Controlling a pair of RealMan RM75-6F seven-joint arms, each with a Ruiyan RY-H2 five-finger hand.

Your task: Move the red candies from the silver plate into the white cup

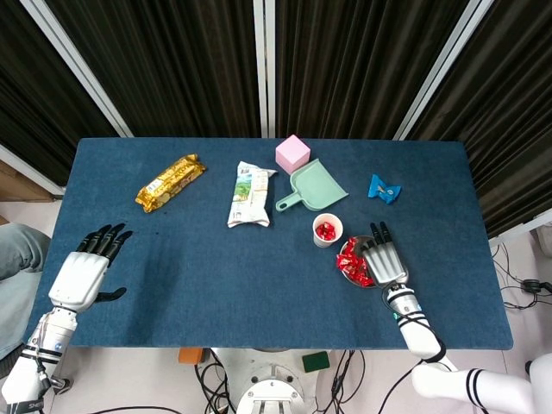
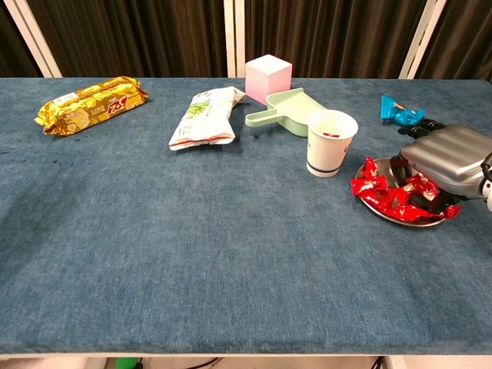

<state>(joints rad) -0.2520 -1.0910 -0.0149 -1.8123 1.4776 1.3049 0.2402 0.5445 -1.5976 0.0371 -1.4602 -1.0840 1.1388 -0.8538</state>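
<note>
Both views bright and evenly lit, light diffuse from overhead. Shadows soft and short, e.g. under the white cup (image 2: 331, 143) and snack packs. Black curtains (image 1: 362, 60) stay dark with little detail. Small glare on the gold wrapper (image 2: 91, 102) and the silver plate (image 2: 378, 206) rim. Focus sharp across the table (image 2: 192, 254); no motion blur. Head view shows mild wide-angle bend at the edges.

- A gold snack packet (image 1: 171, 182) lay toward the far left of the blue table (image 1: 216, 285).
- A white and green snack bag (image 1: 249, 195) lay near the middle.
- A pink cube (image 1: 292, 153) stood at the far edge, just beside a mint green dustpan (image 1: 314, 189).
- A small blue wrapped sweet (image 1: 384, 188) lay far right.
</note>
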